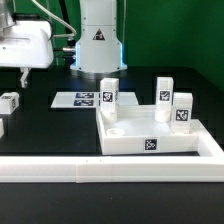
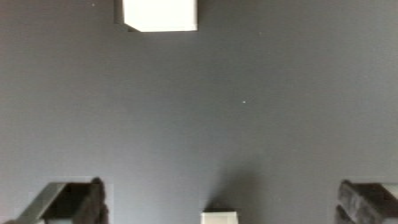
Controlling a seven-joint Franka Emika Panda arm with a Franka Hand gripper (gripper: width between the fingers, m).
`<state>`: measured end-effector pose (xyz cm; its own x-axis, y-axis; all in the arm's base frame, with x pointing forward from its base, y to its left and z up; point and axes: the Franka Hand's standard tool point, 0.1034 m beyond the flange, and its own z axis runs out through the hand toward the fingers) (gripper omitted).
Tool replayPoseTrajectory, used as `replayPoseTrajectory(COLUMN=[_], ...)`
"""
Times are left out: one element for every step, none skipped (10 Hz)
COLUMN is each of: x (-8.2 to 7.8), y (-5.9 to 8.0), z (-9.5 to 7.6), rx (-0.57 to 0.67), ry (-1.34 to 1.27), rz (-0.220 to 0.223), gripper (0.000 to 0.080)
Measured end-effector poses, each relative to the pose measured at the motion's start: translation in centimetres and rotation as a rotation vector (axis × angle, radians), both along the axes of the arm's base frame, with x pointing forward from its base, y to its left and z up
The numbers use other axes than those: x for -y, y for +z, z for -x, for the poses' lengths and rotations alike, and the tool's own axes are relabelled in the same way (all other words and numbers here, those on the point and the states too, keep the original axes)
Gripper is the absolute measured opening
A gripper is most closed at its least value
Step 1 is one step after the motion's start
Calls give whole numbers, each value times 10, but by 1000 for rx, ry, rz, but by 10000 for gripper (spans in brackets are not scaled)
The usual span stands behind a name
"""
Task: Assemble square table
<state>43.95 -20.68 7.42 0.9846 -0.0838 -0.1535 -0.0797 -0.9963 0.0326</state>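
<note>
The square tabletop (image 1: 150, 138) lies socket side up at the exterior view's right, with a tag on its front edge. Three white tagged legs stand upright in its corners (image 1: 109, 93), (image 1: 163, 92), (image 1: 182, 110). A loose leg (image 1: 9, 102) lies on the black board at the exterior view's left. My gripper (image 1: 22, 76) hangs open above and slightly beside it. In the wrist view my gripper (image 2: 221, 205) is open, with dark fingers (image 2: 71, 205) far apart. A small white block (image 2: 219, 217) shows between them, well below. Another white block (image 2: 160, 14) lies farther off.
The marker board (image 1: 85, 99) lies flat behind the tabletop. A long white rail (image 1: 110, 170) borders the board's front and runs up the exterior view's right side. The robot base (image 1: 98, 40) stands at the back. Another white piece (image 1: 1, 126) shows at the left edge.
</note>
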Motion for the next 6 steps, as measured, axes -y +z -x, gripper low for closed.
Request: replayPoseTrajectory(x=[1, 7, 12, 16, 19, 17], y=[-4, -8, -10, -10, -12, -12], z=[4, 12, 19, 24, 26, 25], rx=[-9, -12, -18, -21, -24, -27], ry=[13, 23, 26, 31, 32, 36], rz=[9, 12, 13, 11, 11, 10], gripper=[649, 649, 649, 649, 649, 649])
